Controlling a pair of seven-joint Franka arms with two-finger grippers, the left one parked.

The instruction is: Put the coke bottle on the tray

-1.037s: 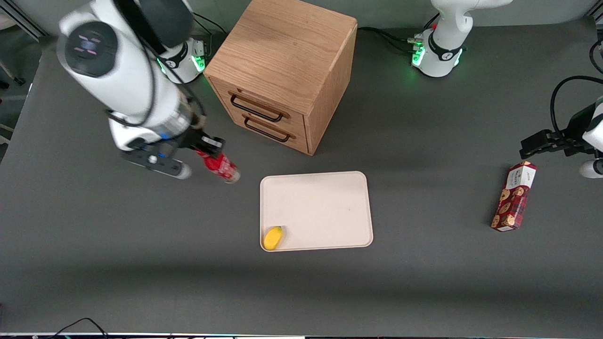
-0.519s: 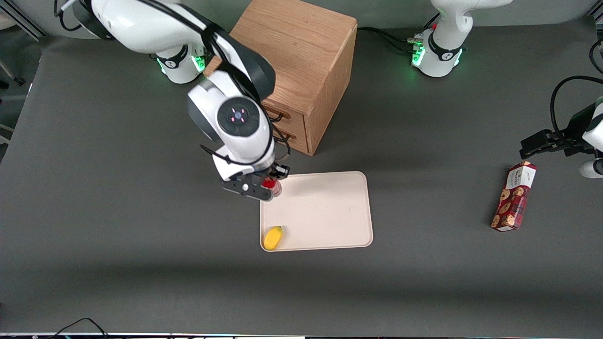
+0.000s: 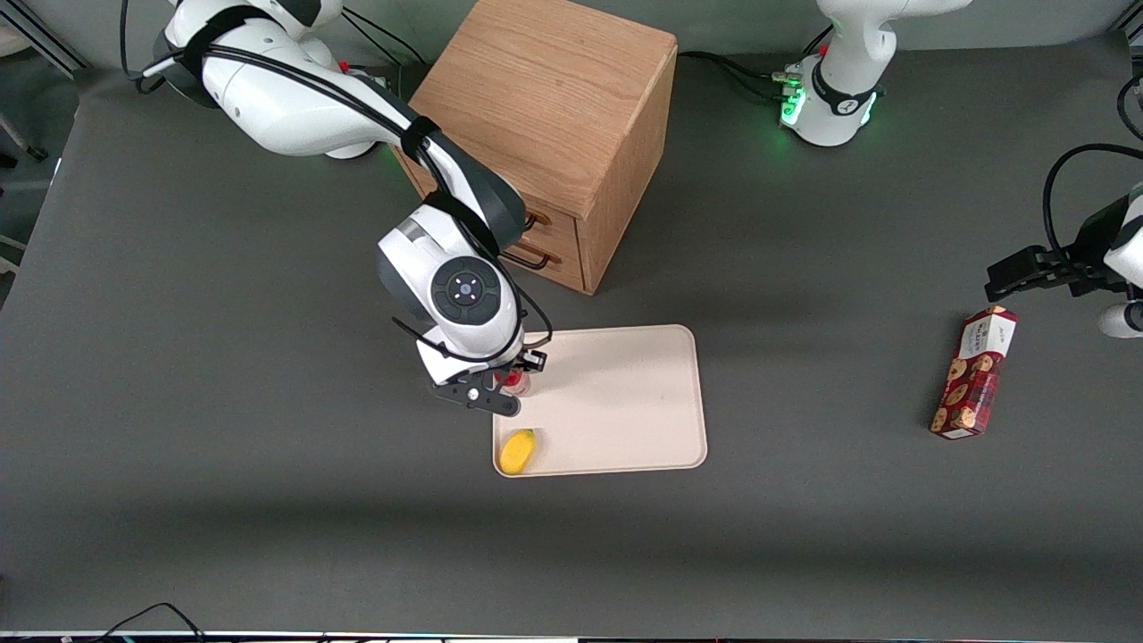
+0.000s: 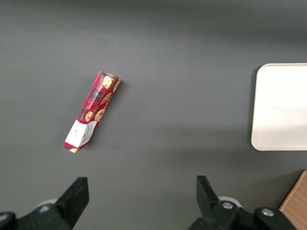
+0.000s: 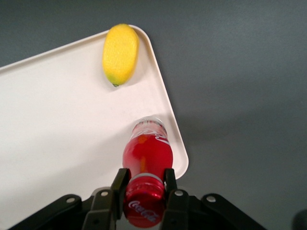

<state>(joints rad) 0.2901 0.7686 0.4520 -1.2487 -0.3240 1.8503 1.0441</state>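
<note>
My right gripper (image 5: 143, 186) is shut on the red cap of the coke bottle (image 5: 147, 155), holding it upright over the cream tray (image 5: 57, 124), close to the tray's rim at the working arm's end. The bottle's silvery base is near the tray floor; I cannot tell whether it touches. In the front view the gripper (image 3: 511, 382) stands over the same edge of the tray (image 3: 625, 402), and only a bit of the bottle (image 3: 515, 382) shows under the hand.
A yellow fruit-like object (image 3: 517, 450) lies in the tray corner nearest the front camera, also in the wrist view (image 5: 120, 53). The wooden drawer cabinet (image 3: 545, 134) stands farther from the camera than the tray. A red cookie box (image 3: 973, 371) lies toward the parked arm's end.
My gripper carried the bottle from the open table at the working arm's end to over the tray's edge, turned it from tilted to upright, and came lower and nearer the front camera.
</note>
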